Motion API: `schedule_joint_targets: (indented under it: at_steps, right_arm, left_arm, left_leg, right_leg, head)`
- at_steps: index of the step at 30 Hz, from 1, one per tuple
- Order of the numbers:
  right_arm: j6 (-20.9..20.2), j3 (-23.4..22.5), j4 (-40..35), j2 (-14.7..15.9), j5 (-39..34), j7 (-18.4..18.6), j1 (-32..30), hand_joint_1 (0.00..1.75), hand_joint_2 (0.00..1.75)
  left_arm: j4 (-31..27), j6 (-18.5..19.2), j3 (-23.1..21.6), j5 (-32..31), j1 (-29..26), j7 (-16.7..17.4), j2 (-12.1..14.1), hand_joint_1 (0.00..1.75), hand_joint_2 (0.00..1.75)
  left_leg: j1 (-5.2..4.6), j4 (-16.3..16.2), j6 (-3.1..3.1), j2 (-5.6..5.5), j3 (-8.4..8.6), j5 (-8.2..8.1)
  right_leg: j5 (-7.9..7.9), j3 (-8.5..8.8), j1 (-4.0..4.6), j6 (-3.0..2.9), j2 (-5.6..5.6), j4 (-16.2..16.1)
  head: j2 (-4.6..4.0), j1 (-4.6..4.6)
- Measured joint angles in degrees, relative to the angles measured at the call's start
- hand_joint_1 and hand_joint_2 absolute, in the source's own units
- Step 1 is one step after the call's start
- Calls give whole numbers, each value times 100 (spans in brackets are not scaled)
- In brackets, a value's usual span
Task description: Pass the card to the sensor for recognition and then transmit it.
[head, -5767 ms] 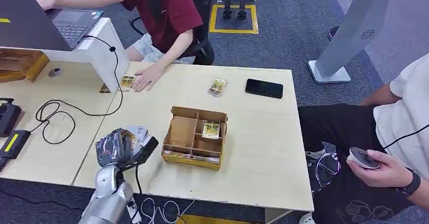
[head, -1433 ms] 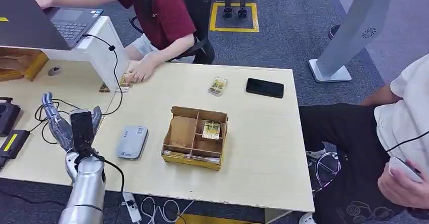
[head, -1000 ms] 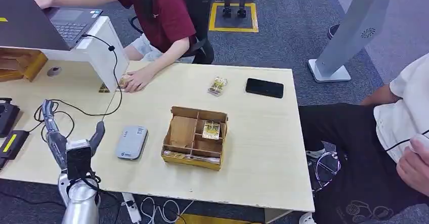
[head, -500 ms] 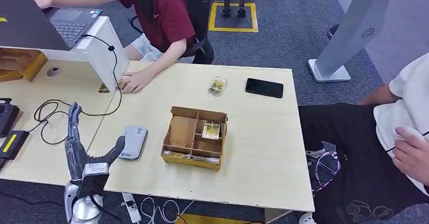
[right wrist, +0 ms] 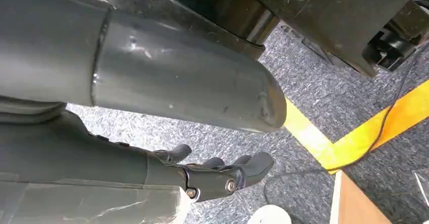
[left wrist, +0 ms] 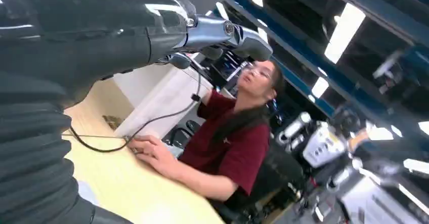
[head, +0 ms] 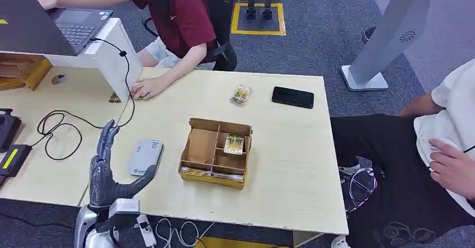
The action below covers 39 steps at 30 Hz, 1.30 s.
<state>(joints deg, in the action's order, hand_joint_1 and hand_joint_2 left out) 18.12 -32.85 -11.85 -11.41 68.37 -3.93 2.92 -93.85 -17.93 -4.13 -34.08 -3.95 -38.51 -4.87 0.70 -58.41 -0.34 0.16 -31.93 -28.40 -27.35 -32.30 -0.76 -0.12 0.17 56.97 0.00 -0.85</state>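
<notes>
The grey card sensor [head: 144,157] lies flat on the table, left of a brown compartment box [head: 214,153]. One yellow card [head: 233,143] sits in the box's far right compartment. A second card pack [head: 241,95] lies further back on the table. My left hand [head: 109,172] stands upright at the near edge, just left of the sensor, fingers spread and holding nothing. Its fingers [left wrist: 222,32] stretch out in the left wrist view. My right hand [right wrist: 215,176] hangs over the floor, empty, fingers loosely extended.
A person in red sits at the back left, one hand [head: 147,88] resting on cards by a white stand. A black phone [head: 292,97] lies at the back right. Black cables [head: 56,130] and a laptop [head: 78,27] occupy the left. Another person [head: 448,158] sits right.
My left hand left the sensor, where it rested with a card earlier, swung out left with nothing in it, and has now come back toward the near edge beside the sensor, turning upright.
</notes>
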Motion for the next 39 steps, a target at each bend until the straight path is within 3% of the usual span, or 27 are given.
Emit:
schedule_joint_targets:
  at_steps: [5,9,13,20,39]
  right_arm:
    - [-2,-20,0,0,0,-50,0,0,0]
    - [-9,-22,0,2,0,-50,5,0,0]
    - [-11,-28,0,2,0,-50,4,0,0]
    - [-9,-68,0,4,0,-52,6,0,0]
    - [-22,-114,0,9,0,-50,6,0,0]
  left_arm:
    - [81,-794,-697,-1495,-321,350,302,0,175]
    - [573,-1401,-1410,-2804,-313,1161,511,0,175]
    - [914,-1637,-1860,-2959,-269,1430,651,0,175]
    - [1145,-1656,-2210,-3039,-212,1652,817,0,175]
    - [1331,-1901,-2369,-3328,-138,1972,933,0,175]
  left_leg:
    - [0,0,3,0,0,-3]
    - [0,0,3,1,0,-3]
    - [0,0,4,0,1,-2]
    - [0,0,4,0,0,-2]
    - [1,0,4,0,0,-2]
  right_leg:
    - [-2,-2,0,2,-1,-2]
    - [-1,0,0,2,-5,-2]
    - [-1,1,0,2,-6,-1]
    - [-1,0,0,2,-6,-1]
    - [-1,0,0,2,-6,-1]
  head:
    - [0,0]
    - [0,0]
    - [0,0]
    - [0,0]
    - [0,0]
